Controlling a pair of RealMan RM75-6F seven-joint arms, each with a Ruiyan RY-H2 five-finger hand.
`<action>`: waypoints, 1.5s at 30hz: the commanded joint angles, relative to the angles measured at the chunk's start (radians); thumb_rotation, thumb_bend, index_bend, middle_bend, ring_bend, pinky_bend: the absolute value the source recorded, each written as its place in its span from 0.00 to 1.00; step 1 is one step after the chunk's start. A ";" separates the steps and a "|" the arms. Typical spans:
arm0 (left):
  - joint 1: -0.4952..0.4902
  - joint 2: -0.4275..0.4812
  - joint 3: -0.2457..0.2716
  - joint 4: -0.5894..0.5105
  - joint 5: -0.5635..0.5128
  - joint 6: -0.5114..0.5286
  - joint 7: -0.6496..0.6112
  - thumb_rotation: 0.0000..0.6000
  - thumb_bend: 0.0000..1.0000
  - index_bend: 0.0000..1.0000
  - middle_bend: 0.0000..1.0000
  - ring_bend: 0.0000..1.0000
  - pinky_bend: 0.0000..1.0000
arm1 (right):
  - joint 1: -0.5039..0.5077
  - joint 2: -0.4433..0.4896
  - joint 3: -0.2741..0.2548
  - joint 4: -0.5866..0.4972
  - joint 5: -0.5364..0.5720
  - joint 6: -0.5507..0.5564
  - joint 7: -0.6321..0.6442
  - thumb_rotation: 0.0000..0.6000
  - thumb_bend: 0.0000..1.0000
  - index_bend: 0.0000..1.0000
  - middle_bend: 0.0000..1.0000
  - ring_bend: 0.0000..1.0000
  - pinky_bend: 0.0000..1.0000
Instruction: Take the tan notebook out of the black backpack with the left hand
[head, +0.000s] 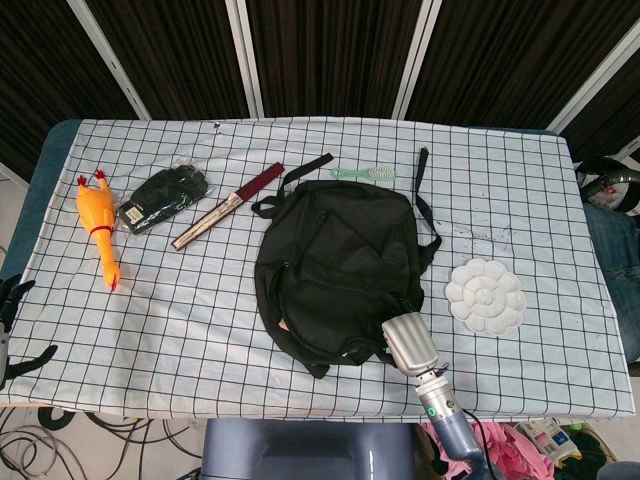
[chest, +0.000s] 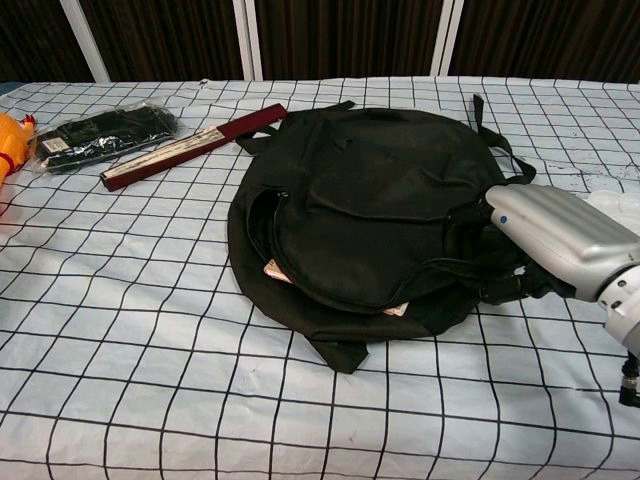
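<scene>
Table (head: 180, 330) covered in a white cloth with a black grid; dark slatted panels behind. Black backpack (chest: 390, 200) lies flat mid-table, zip gaping along its near edge. Tan notebook (chest: 276, 270) sits inside, only edges peeking from the gap. Right hand (chest: 555, 238) rests against the backpack's right side; fingers hidden, so I cannot tell their state. Left hand open at the far left. Rubber chicken (head: 98, 222) lies at the left edge, white palette (head: 486, 296) at the right.

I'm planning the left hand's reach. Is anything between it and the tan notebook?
The left hand is at the far left. The tan notebook lies inside the black backpack, only slivers showing at the unzipped opening; the upper flap covers it. The right hand rests at the backpack's right edge, at the right end of that opening.
</scene>
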 joint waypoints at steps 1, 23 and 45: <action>0.000 0.000 0.000 -0.001 0.000 0.000 0.001 1.00 0.15 0.14 0.07 0.00 0.00 | 0.001 -0.001 0.000 0.001 0.000 0.000 0.000 1.00 0.44 0.65 0.58 0.40 0.15; 0.001 0.003 0.013 -0.013 0.013 -0.005 0.020 1.00 0.15 0.14 0.07 0.00 0.00 | 0.010 0.011 0.008 -0.019 -0.001 -0.001 -0.002 1.00 0.44 0.65 0.58 0.40 0.15; -0.044 -0.026 0.056 0.013 0.091 -0.077 0.023 1.00 0.15 0.14 0.08 0.00 0.00 | 0.221 0.183 0.317 -0.088 0.322 -0.327 0.184 1.00 0.44 0.66 0.59 0.42 0.15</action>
